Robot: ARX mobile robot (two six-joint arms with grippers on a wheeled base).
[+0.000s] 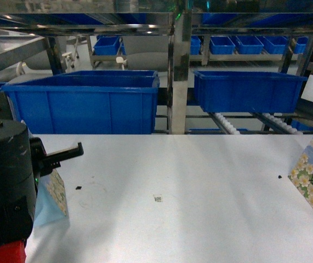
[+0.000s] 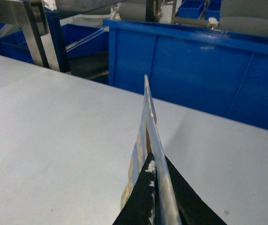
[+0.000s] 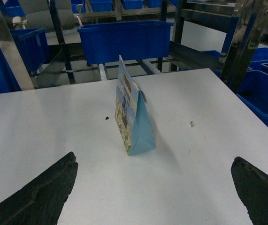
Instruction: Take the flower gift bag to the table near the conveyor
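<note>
Left end effector (image 2: 155,197) pinching upright bag (image 2: 148,140)

Beyond the far edge of the white surface (image 1: 200,186) stands shiny steel racking (image 1: 178,71) with an upright post near the middle. Two large blue plastic bins sit on it, one at far left (image 1: 85,104) and one at far right (image 1: 246,90). Rails of small white rollers (image 1: 225,125) run beneath the right bin. Farther back, a row of smaller blue bins (image 1: 244,45) lines a shelf. Cool light gives a soft sheen on the steel and the white top.
</note>
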